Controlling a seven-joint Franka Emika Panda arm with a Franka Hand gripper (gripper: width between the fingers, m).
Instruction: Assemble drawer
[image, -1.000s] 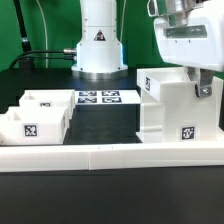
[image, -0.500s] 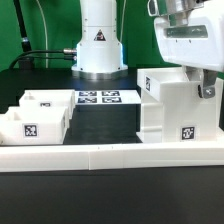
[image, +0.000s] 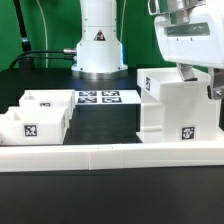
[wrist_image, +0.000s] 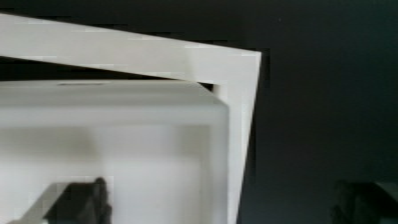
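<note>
Starting at the gripper (wrist_image: 217, 206), we see in the wrist view two dark, blurred fingers (wrist_image: 71, 205) set wide apart with nothing clamped between them; the jaws stand well open. Between the fingers rises a thin white wall of the housing (image: 176, 108), meeting a second wall at a sharp corner. We cannot tell whether either finger touches it. In the exterior view, one grey finger hangs at the housing's upper edge on the exterior view's right, below the white hand body. The housing is a smooth, matte white plastic box, cube-like and straight-edged, with a black-and-white square tag low on its front face. It stands on the black table (image: 100, 125) at the exterior view's right, just behind the rail (image: 100, 155), a long low white bar running across the front. Well apart from the housing, at the exterior view's left, the two trays (image: 35, 115) sit one behind the other; they are small open white boxes, each bearing a square tag. Further back, between trays and housing, the marker board (image: 97, 98) lies flat before the arm's white base (image: 100, 45).
</note>
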